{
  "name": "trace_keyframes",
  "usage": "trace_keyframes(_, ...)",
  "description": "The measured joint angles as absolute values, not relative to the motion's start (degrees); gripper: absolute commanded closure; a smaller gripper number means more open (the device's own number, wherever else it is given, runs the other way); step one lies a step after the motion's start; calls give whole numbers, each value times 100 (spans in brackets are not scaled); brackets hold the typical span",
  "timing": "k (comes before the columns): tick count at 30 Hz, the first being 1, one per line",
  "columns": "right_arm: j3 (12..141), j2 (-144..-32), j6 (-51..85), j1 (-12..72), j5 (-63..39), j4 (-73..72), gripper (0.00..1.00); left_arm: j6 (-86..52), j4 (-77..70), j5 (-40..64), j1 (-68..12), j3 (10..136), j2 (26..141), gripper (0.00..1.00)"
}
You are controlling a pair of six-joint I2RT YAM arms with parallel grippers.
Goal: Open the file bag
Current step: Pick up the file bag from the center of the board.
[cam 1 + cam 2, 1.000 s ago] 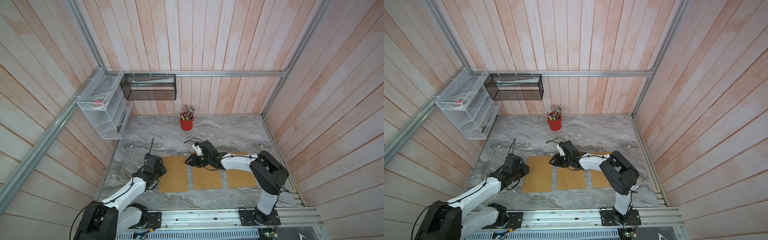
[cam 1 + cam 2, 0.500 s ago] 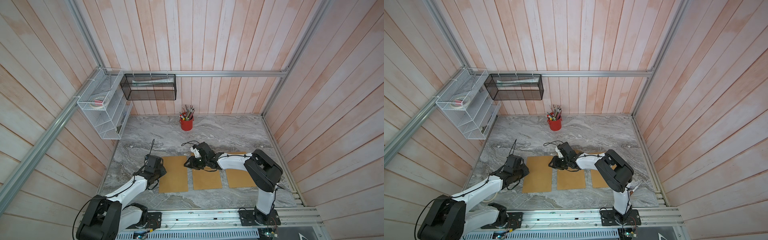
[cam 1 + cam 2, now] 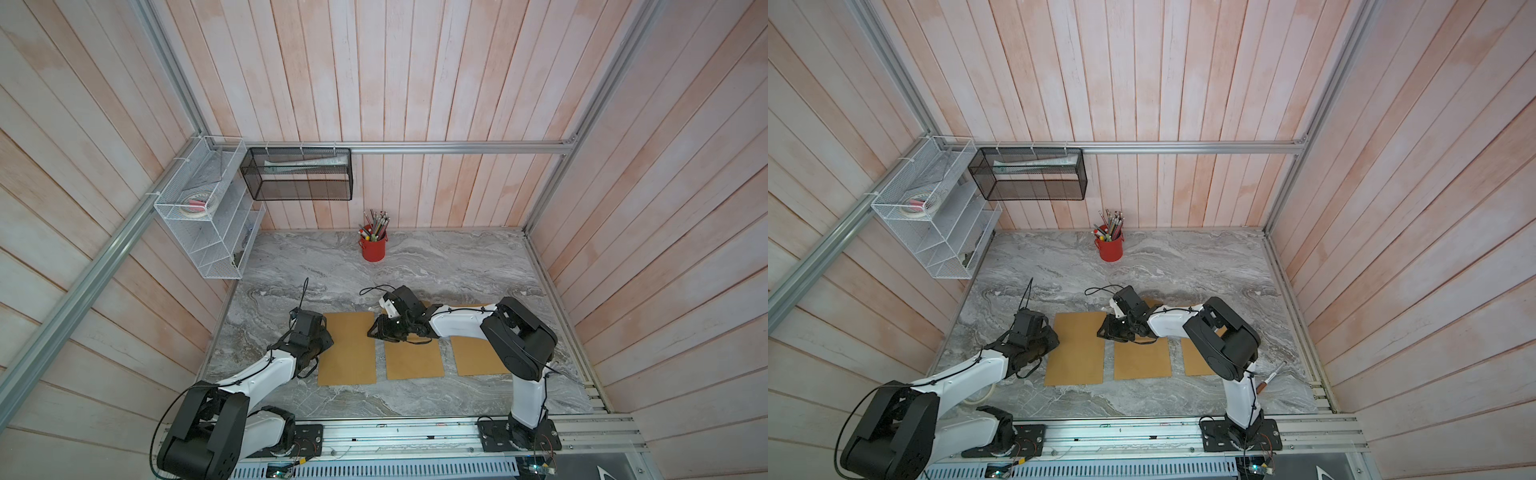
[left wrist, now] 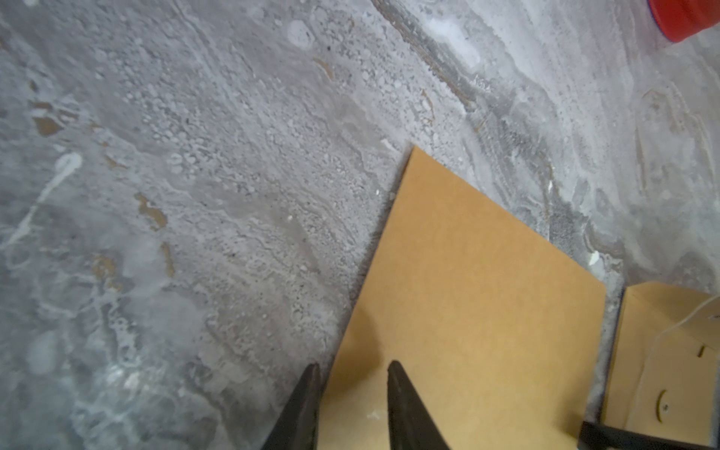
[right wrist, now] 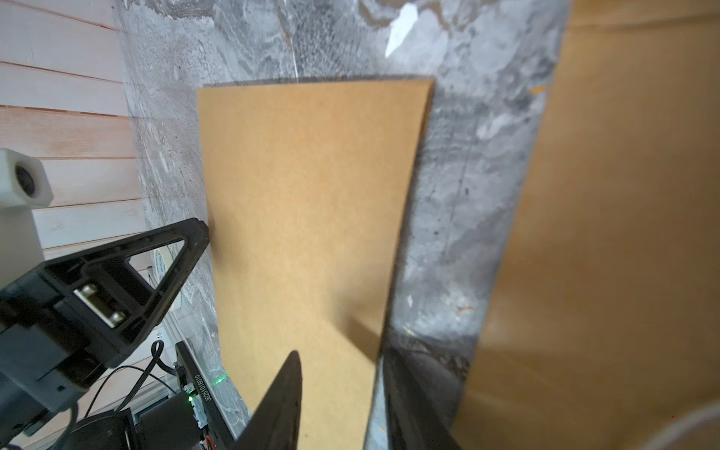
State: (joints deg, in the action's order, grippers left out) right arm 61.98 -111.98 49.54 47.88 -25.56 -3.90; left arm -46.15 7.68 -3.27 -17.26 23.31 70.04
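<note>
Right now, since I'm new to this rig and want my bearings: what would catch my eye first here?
Three flat brown file bags lie in a row on the marble table: the left bag, middle bag and right bag. The left hand is at the left bag's outer edge; the right hand hovers at the gap between left and middle bags. A red pen cup stands by the back wall.

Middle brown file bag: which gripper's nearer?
Right. The right gripper is at the middle brown file bag's far corner; the left gripper is over the leftmost brown file bag's outer edge.
</note>
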Motion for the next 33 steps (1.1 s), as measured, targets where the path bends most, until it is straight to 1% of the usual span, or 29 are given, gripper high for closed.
trace_keyframes(9,6272,-11253,4950,4797,-2591,-462,63,-4611,760,-331,-1702,2331,7024,70)
trace_keyframes(18,6252,-11244,4974,4799,-3002,-1203,66,-4611,698,-329,-1693,2331,7050,70)
trace_keyframes(19,6252,-11240,4976,4799,-3037,-1253,67,-4611,698,-329,-1693,2331,7052,70)
trace_keyframes(21,6252,-11229,4984,4799,-3081,-1334,74,-4611,692,-327,-1693,2331,7052,70)
trace_keyframes(24,6252,-11229,4984,4803,-3129,-1385,90,-4613,683,-311,-1693,2333,7052,68)
trace_keyframes(26,6252,-11229,4976,4807,-3155,-1409,96,-4619,666,-285,-1693,2333,7050,64)
trace_keyframes(28,6252,-11216,4956,4807,-3183,-1444,100,-4611,663,-239,-1693,2335,7030,59)
trace_keyframes(33,6254,-11054,4834,4797,-3210,-1411,100,-4530,939,-152,-1680,2403,6866,54)
